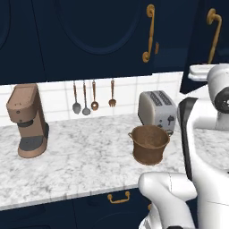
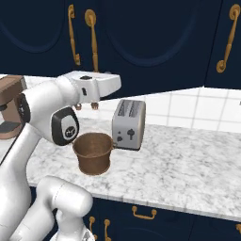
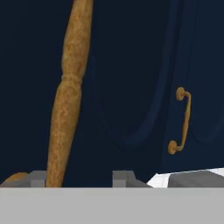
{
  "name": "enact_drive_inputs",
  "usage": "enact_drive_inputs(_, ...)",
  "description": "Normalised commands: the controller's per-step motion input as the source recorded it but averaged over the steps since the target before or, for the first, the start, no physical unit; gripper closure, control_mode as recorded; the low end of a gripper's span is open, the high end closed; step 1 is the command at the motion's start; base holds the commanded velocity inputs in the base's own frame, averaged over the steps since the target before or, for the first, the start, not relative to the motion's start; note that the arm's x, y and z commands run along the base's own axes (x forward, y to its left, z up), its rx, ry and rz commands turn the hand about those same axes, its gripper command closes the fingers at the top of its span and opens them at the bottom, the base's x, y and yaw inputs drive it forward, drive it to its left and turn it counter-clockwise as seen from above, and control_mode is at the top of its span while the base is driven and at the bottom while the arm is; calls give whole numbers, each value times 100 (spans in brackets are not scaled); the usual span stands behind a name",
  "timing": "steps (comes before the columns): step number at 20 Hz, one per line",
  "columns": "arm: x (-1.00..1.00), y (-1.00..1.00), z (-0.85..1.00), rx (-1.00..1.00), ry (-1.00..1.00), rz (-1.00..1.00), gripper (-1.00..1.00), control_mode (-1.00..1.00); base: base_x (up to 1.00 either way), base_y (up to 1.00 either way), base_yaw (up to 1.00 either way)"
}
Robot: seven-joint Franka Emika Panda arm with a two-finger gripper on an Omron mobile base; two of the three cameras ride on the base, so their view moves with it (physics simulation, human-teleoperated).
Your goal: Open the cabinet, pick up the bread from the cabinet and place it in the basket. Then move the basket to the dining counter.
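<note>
The cabinet (image 1: 89, 36) is a row of tall navy arched doors above the worktop. In the hand view one long brass handle (image 3: 70, 96) stands between my gripper's (image 3: 81, 177) fingertips, closer to the left one, and the jaws are apart: open. My white hand (image 2: 96, 86) sits just under that handle (image 2: 92, 42). The door at the right (image 1: 210, 44) looks swung out a little, with a dark gap beside it. The bread is hidden. The round brown woven basket (image 1: 150, 144) stands empty on the marble worktop in front of the toaster. The dining counter is out of view.
A silver toaster (image 1: 156, 109) stands right behind the basket. A brown coffee machine (image 1: 27, 120) sits far left on the marble worktop (image 1: 80, 161). Several utensils (image 1: 89, 98) hang on the tiled wall. Navy drawers with brass pulls (image 1: 118, 197) lie below.
</note>
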Motion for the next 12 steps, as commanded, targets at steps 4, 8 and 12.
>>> enact_drive_inputs(4, -100, -96, 28, 1, 6, -20, 100, -100, 0, 0, 0)
enact_drive_inputs(8, -100, -56, 16, 0, 0, -8, 100, -100, 0, 0, 0)
enact_drive_inputs(12, -99, -13, 2, 0, 0, -1, -100, -100, 0, 0, 0)
